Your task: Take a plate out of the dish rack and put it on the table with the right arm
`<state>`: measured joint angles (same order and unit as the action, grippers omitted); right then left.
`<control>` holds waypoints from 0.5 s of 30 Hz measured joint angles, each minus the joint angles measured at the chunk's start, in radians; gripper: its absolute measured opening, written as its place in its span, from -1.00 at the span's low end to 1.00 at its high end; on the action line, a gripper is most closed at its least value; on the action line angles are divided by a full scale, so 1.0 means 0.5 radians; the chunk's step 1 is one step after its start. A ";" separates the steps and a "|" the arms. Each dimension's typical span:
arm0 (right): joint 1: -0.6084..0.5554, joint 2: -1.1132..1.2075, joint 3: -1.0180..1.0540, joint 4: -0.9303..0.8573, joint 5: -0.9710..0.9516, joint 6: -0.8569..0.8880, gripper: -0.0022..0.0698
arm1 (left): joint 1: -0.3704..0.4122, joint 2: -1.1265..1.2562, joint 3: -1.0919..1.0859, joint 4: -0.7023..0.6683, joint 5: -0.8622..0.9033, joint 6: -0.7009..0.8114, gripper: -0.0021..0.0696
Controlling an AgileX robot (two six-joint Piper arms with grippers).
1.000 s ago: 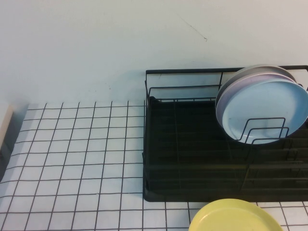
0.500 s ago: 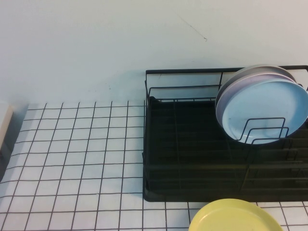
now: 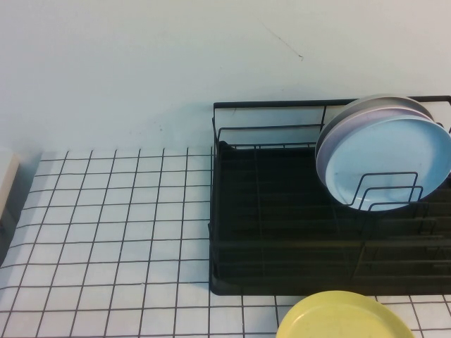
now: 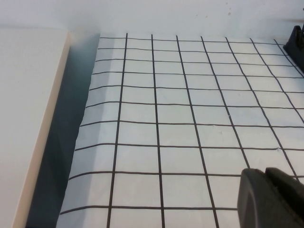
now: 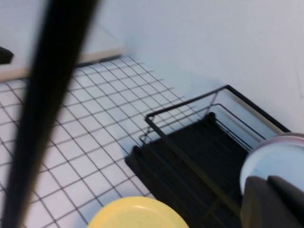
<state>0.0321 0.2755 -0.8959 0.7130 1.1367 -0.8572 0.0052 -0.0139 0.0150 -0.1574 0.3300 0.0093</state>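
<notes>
The pale-yellow plate (image 3: 345, 318) lies flat on the gridded table (image 3: 106, 225) just in front of the black dish rack (image 3: 268, 104), partly cut off by the near edge. It also shows in the right wrist view (image 5: 135, 213), with the rack (image 5: 190, 156) beyond it. A light-blue plate (image 3: 387, 162) stands upright in the rack's right end, with other plates behind it. Neither gripper shows in the high view. My right gripper (image 5: 267, 179) is shut and empty, raised in front of the rack and apart from the yellow plate. My left gripper (image 4: 265, 170) is shut and empty over bare table.
A cream slab (image 4: 23, 118) borders the table's left edge, also in the high view (image 3: 5, 179). The rack's corner (image 4: 297, 40) shows far off in the left wrist view. A blurred dark bar (image 5: 52, 95) crosses the right wrist view. A pale wall stands behind.
</notes>
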 joint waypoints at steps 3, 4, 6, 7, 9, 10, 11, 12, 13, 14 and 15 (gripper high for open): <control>0.000 -0.048 0.000 -0.155 -0.062 0.000 -0.94 | 0.000 0.000 0.000 0.000 0.000 0.000 -0.95; 0.000 -0.084 0.000 -0.205 -0.096 0.005 -0.94 | 0.000 0.000 0.000 0.000 0.000 0.000 -0.95; 0.000 -0.151 0.000 -0.325 -0.160 0.033 -0.94 | 0.000 0.000 0.000 0.000 0.000 0.000 -0.95; 0.000 -0.190 0.000 -0.394 -0.196 0.062 -0.94 | 0.000 0.000 0.000 0.000 0.000 0.000 -0.95; 0.000 -0.254 0.013 -0.467 -0.255 0.106 -0.94 | 0.000 0.000 0.000 0.000 0.000 0.000 -0.95; 0.000 -0.280 0.039 -0.489 -0.300 0.120 -0.94 | 0.000 0.000 0.000 0.000 0.000 0.000 -0.95; 0.000 -0.293 0.068 -0.511 -0.342 0.129 -0.94 | 0.000 0.000 0.000 0.000 0.000 0.000 -0.95; 0.000 -0.297 0.108 -0.525 -0.406 0.138 -0.94 | 0.000 0.000 0.000 0.000 0.000 0.000 -0.95; 0.000 -0.297 0.197 -0.545 -0.509 0.145 -0.94 | 0.000 0.000 0.000 0.000 0.000 0.000 -0.95; 0.000 -0.297 0.260 -0.565 -0.599 0.149 -0.94 | 0.000 0.000 0.000 0.000 0.000 0.000 -0.95; 0.000 -0.301 0.347 -0.601 -0.723 0.158 -0.94 | 0.000 0.000 0.000 0.000 0.000 0.000 -0.95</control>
<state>0.0321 0.1251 -0.7224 0.4127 0.7752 -0.7781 0.0052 -0.0139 0.0150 -0.1574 0.3300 0.0093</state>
